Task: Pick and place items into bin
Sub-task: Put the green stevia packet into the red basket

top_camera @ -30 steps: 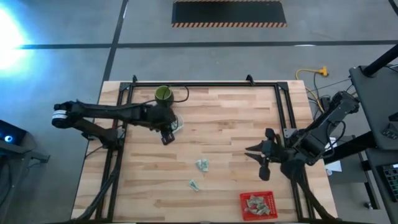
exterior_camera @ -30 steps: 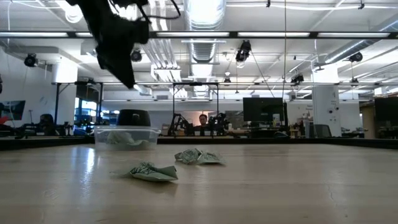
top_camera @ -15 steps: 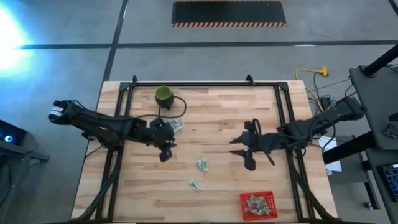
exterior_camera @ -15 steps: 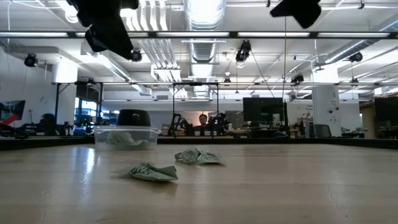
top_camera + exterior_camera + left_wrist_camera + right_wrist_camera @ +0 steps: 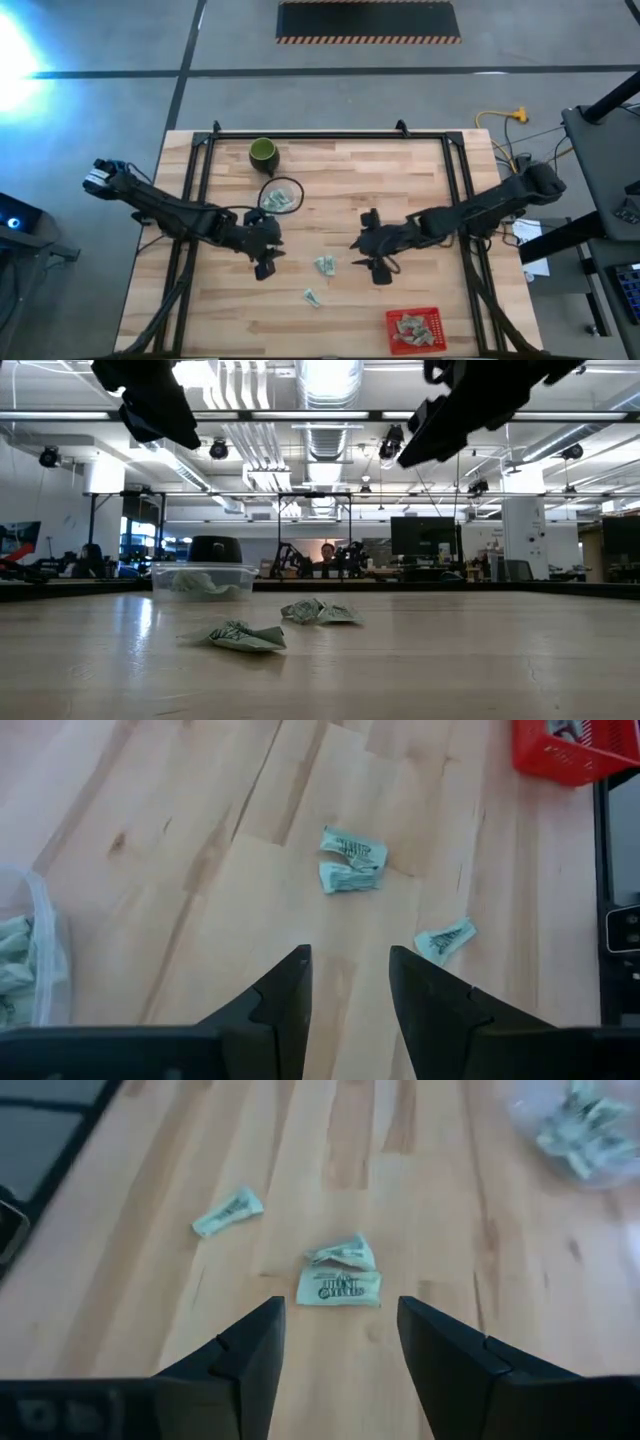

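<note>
**Both jaws part open and empty over the loose packets**

Here is the left gripper (image 5: 266,262), hanging above the pale wooden-plank bench (image 5: 350,170) left of centre, jaws apart with a clear gap between the two dark fingers (image 5: 285,1000), nothing held and nothing touched. Through that gap its wrist view looks at bare wood, with a pair of small pale green-and-white wrapped packets (image 5: 350,860) lying together just ahead and a single packet of the same kind (image 5: 445,938) off to one side.

Across from it the right gripper (image 5: 372,262) is out over the middle of the bench, jaws spread wider, also empty. The same pair of packets (image 5: 340,1275) sits on the wood right in front of its fingers (image 5: 245,1355), the single packet (image 5: 228,1212) farther on. From above, the pair (image 5: 325,265) lies between the two grippers and the single (image 5: 313,297) a little nearer the front edge.

In the level view both grippers are up in the air, well clear of the packets (image 5: 318,611) on the surface.

The red plastic mesh bin (image 5: 414,330) stands at the front right, already holding several packets. A clear round container (image 5: 281,197) with more packets sits just behind the left gripper, and a dark green cup (image 5: 262,152) stands beyond it near the back rail.
</note>
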`<state>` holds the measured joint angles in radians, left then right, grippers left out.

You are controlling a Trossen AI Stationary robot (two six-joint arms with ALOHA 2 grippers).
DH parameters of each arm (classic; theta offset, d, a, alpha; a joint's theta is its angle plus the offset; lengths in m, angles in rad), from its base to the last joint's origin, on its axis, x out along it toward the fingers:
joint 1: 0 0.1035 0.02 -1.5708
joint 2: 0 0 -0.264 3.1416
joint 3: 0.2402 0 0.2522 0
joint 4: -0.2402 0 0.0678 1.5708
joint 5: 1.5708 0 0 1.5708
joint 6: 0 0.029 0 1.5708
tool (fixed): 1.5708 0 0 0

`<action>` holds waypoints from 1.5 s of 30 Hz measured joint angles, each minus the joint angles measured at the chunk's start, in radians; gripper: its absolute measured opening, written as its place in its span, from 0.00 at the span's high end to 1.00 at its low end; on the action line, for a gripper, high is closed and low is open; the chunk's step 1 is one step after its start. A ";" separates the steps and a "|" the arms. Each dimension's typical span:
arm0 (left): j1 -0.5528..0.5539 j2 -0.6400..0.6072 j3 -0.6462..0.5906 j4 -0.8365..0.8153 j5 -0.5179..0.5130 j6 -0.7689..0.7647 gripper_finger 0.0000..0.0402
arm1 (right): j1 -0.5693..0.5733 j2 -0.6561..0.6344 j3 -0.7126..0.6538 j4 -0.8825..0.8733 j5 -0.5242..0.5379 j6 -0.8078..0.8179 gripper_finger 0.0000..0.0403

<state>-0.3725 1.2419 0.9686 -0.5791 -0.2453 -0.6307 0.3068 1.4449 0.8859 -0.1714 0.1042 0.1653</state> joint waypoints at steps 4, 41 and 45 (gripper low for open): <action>-0.016 0.000 -0.005 0.000 -0.004 -0.025 0.71 | -0.011 0.100 0.022 0.042 -0.023 -0.012 0.54; -0.037 0.000 -0.014 0.021 -0.053 -0.045 0.71 | -0.154 0.420 0.167 0.081 -0.202 -0.056 0.51; -0.037 0.000 -0.014 0.022 -0.058 -0.045 0.71 | -0.164 0.421 0.167 0.092 -0.212 -0.060 0.51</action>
<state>-0.4095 1.2419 0.9546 -0.5571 -0.3028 -0.6753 0.1432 1.8660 1.0531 -0.0789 -0.1082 0.1058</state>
